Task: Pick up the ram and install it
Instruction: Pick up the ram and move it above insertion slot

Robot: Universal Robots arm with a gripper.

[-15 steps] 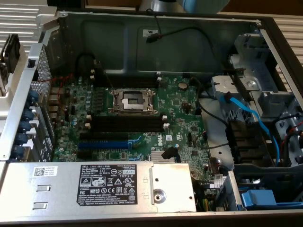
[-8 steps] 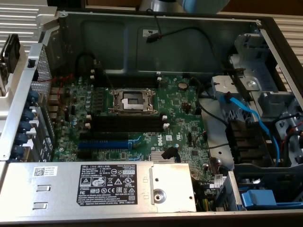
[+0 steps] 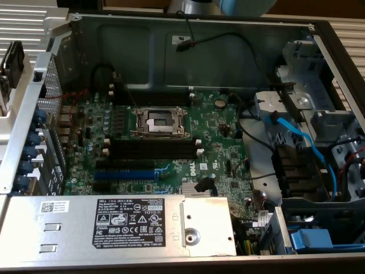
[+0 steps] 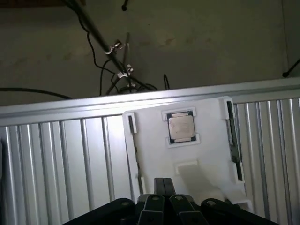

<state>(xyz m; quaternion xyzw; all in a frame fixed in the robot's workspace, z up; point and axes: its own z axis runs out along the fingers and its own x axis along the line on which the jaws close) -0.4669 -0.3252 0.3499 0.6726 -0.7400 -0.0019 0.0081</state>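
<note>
Open computer case (image 3: 188, 45) takes up most of the exterior view, seen from above. Green motherboard (image 3: 222, 131) lies flat on its floor. Grey power supply (image 3: 74, 228) with a black label runs along the near edge, toward the exterior view's left. Drive cage (image 3: 308, 97) with blue cables (image 3: 302, 142) sits at the exterior view's right. On the board, the metal CPU socket (image 3: 159, 121) is in the middle, with black memory slots (image 3: 151, 149) with white end clips just beside it on the near side. A blue expansion slot (image 3: 124, 174) lies nearer still. Part of the arm (image 3: 228, 5) shows above the case's back wall.

In the wrist view a ribbed metal surface (image 4: 61, 159) carries a white holder (image 4: 206, 154). The ram (image 4: 233, 140) looks like the long thin dark strip standing on edge in a groove along one side of that holder, so it is not in the case. A second dark line runs along the opposite side; cannot tell what it is. A square processor chip (image 4: 181, 127) lies flat in the holder's middle, between the two grooves and apart from the ram. The gripper (image 4: 160, 183) is over the holder's near edge, its black fingers clenched together with nothing between them. It is well apart from the ram and not touching it
</note>
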